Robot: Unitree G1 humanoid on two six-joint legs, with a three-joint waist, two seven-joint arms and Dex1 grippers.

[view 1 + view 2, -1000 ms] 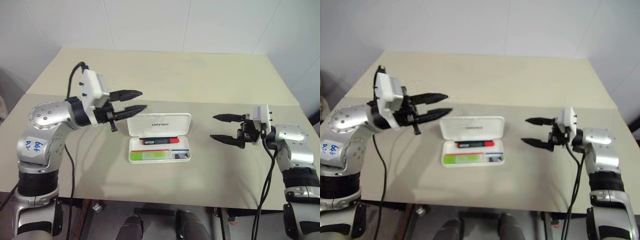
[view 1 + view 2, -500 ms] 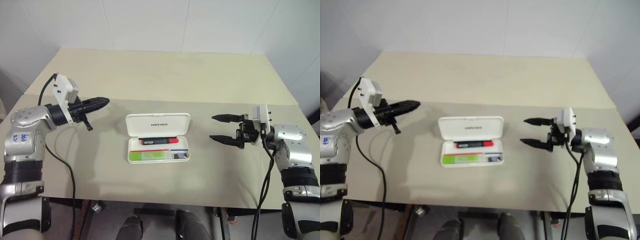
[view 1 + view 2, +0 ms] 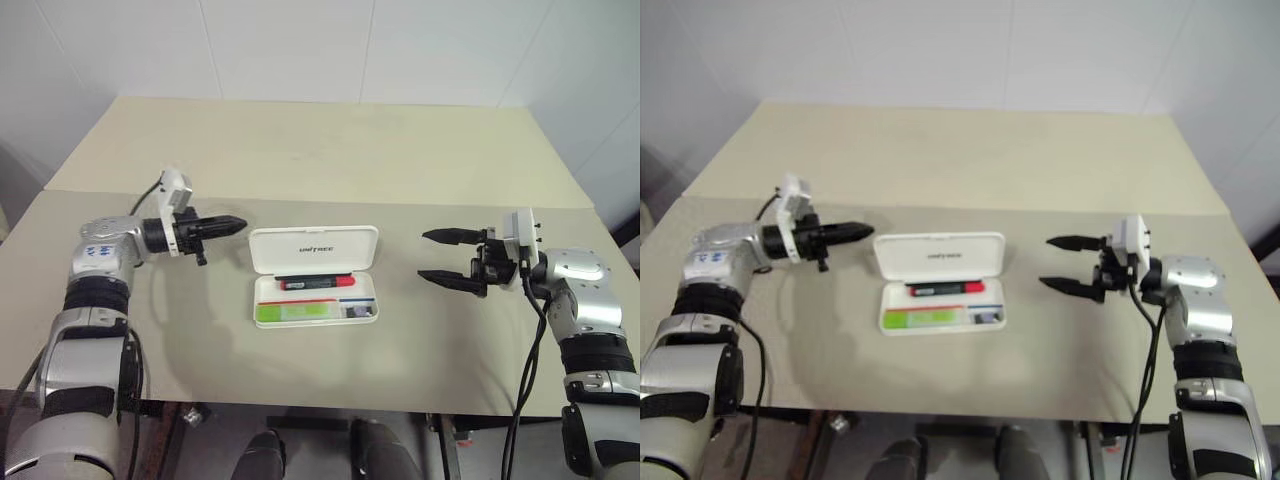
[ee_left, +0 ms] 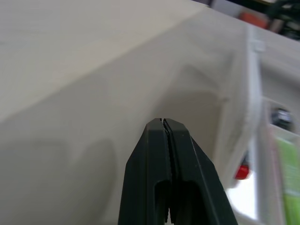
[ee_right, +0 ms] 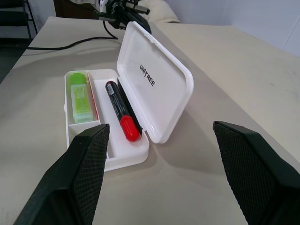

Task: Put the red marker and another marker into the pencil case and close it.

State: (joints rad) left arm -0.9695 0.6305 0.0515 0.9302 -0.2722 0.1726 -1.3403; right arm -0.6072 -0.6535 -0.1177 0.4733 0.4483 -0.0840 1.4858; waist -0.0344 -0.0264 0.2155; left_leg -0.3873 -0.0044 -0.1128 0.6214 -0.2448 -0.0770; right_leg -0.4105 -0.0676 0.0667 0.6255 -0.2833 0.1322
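The pencil case lies open between closed left gripper and spread right gripper.

Pencil case blurred and cut off at the left wrist view's edge, small item in its corner compartment too small to tell

My left gripper is pointing level toward the middle, its two black fingers pressing tight together, with my left arm reaching forward low. My right gripper is facing inward from the other side, fingers spreading wide apart, forearm bending at the elbow.
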